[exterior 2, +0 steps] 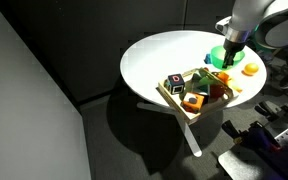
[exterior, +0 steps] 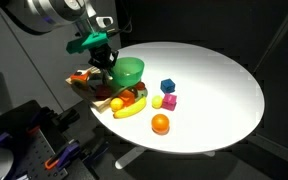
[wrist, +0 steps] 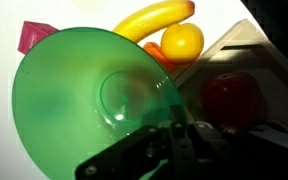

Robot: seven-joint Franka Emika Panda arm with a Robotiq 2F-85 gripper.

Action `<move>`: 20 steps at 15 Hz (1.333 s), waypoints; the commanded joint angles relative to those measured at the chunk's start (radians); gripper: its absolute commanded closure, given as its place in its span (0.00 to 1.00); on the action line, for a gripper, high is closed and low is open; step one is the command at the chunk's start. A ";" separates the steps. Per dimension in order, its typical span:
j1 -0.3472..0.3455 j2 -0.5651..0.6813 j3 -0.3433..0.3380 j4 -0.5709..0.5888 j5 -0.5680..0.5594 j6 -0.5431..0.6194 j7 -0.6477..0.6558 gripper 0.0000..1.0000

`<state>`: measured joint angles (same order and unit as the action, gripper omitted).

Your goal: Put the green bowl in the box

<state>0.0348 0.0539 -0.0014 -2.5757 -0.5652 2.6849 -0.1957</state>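
**Green bowl at the box's edge, tool on its rim**

I am watching the tool (exterior: 109,58) hanging over the near-box side of the round white worktop (exterior: 214,80). In the wrist view its dark fingers (wrist: 149,152) are sitting narrow at the rim of the green bowl (wrist: 79,100), one inside the rim and one outside, so I am reading it as pinching the bowl by its edge.

In both exterior views the green bowl (exterior: 130,70) is being held up just beside the box (exterior: 84,88), at the edge that faces the middle of the worktop, and not inside it. The bowl is not resting on the surface but is raised off it.

The box (exterior 2: 176,103) is lying at the worktop's edge and is holding several small toys; I cannot make out each one.

Loose pieces are lying around the bowl: a banana (exterior: 129,108) just beside the box, an orange (exterior: 160,123) farther out, a blue cube (exterior: 167,86) and a pink block (exterior: 170,101) near each other. From the wrist I am seeing the banana (wrist: 154,18) past the bowl's far rim.
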 commanded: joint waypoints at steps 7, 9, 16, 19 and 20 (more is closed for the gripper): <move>0.038 -0.020 0.049 -0.053 -0.008 0.084 0.013 0.98; 0.045 -0.009 0.052 -0.049 -0.020 0.099 0.018 0.98; 0.073 0.030 0.046 -0.020 -0.087 0.090 0.066 0.98; 0.077 0.046 0.044 -0.013 -0.127 0.090 0.093 0.98; 0.077 0.051 0.044 -0.011 -0.139 0.089 0.101 0.98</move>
<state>0.1031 0.0875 0.0498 -2.6042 -0.6484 2.7685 -0.1462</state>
